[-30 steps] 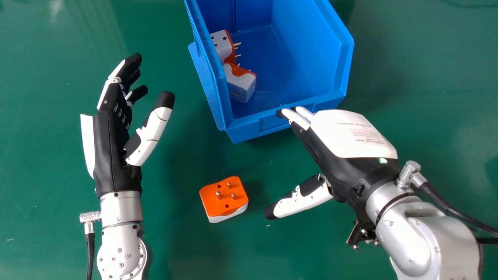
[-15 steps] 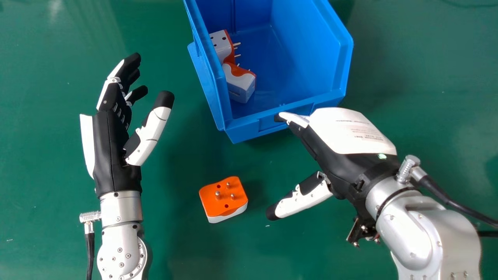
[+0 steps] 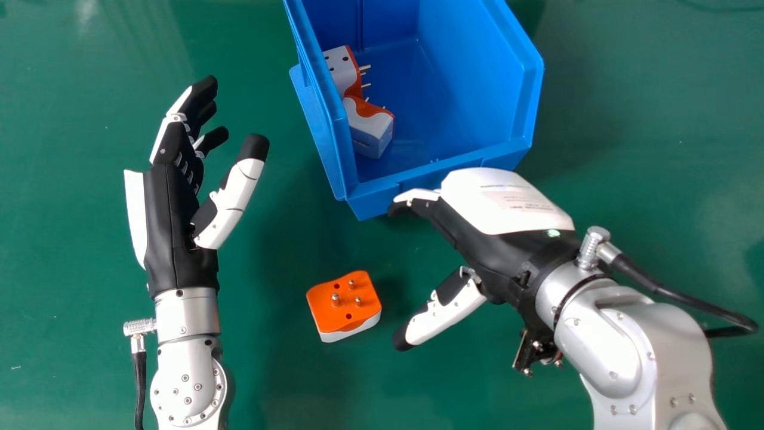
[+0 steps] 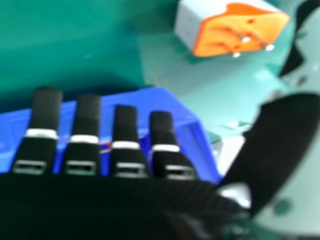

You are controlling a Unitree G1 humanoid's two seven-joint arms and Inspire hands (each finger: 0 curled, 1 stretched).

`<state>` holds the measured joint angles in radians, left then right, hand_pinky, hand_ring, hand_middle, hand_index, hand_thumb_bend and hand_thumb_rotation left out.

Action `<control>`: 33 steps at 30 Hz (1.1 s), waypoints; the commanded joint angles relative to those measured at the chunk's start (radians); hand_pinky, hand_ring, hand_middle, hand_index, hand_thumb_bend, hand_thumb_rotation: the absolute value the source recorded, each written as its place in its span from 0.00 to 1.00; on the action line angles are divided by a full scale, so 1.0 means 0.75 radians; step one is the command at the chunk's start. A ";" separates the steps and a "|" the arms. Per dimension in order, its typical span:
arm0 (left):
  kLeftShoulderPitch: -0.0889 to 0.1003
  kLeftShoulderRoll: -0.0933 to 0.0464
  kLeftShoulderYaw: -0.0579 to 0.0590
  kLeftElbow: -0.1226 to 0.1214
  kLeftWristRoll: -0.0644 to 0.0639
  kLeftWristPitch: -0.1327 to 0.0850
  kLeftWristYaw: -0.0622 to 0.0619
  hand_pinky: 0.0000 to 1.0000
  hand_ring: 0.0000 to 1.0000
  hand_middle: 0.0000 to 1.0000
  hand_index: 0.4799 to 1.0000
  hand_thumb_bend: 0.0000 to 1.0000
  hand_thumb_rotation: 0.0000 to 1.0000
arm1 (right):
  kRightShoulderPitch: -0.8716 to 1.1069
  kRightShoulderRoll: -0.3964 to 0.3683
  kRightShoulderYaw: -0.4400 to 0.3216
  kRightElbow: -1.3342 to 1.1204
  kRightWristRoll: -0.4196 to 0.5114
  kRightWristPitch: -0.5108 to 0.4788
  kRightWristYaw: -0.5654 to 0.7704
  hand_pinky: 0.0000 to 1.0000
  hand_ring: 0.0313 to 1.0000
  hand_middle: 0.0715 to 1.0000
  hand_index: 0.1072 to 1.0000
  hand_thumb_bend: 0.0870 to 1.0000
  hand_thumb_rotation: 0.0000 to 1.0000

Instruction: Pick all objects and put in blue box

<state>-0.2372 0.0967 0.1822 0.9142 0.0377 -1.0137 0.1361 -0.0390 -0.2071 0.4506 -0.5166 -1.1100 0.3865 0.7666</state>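
Adapter (image 3: 322, 310) alone on the green surface (image 3: 286, 382), orange side up and three metal pins (image 3: 335, 298) pointing skyward, at seven o'clock from the blue box (image 3: 376, 194). Already inside the box, along the nine o'clock wall: a second adapter (image 3: 341, 70) and, at five o'clock from it, a third adapter (image 3: 373, 132), apparently touching. Poised at two o'clock from the loose piece, the right hand (image 3: 495, 206), spread wide with thumb well apart from partly bent fingers and nothing in its grasp. At ten o'clock, the left hand (image 3: 170, 221), likewise wide and empty. Probable step in hand: lining up for the last visible pick. Likely light for its bulk, rigid and hard-shelled, with no give under a squeeze; smooth on the flanks, hence apt to skid or twist in a loose or lopsided pinch. Sturdy rather than fragile. Best taken low across opposite sides of the white body (image 3: 351, 332), with thumb against one flank and fingers against the other, clear of the pins, too slim for a steady hold. Then up over the near wall before release.
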 commanded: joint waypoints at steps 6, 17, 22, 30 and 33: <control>-0.017 0.005 -0.004 -0.010 0.004 -0.016 0.003 0.80 0.88 0.87 0.62 0.75 0.53 | -0.036 0.001 0.002 -0.001 0.022 -0.020 -0.013 0.63 0.75 0.79 0.76 0.79 0.30; -0.023 0.001 -0.005 -0.007 0.008 -0.012 0.007 0.80 0.87 0.87 0.62 0.75 0.53 | -0.035 -0.014 -0.007 0.031 0.161 -0.126 -0.139 0.63 0.75 0.80 0.74 0.78 0.26; -0.024 0.002 -0.008 -0.013 0.011 -0.003 0.010 0.80 0.87 0.87 0.62 0.76 0.53 | -0.071 -0.022 0.042 0.100 0.163 -0.167 -0.172 0.63 0.74 0.78 0.72 0.77 0.22; -0.023 0.002 -0.008 -0.011 0.007 -0.007 0.005 0.80 0.87 0.87 0.62 0.76 0.53 | -0.128 0.026 0.142 0.284 0.126 -0.170 -0.271 0.62 0.74 0.77 0.73 0.81 0.18; -0.019 0.001 -0.010 -0.015 0.014 -0.004 0.012 0.80 0.87 0.87 0.62 0.76 0.53 | -0.155 0.026 0.176 0.347 0.130 -0.185 -0.291 0.62 0.74 0.77 0.74 0.81 0.16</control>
<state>-0.2425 0.0960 0.1802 0.9153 0.0397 -1.0092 0.1413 -0.1282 -0.1948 0.5723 -0.2658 -1.0012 0.2639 0.5674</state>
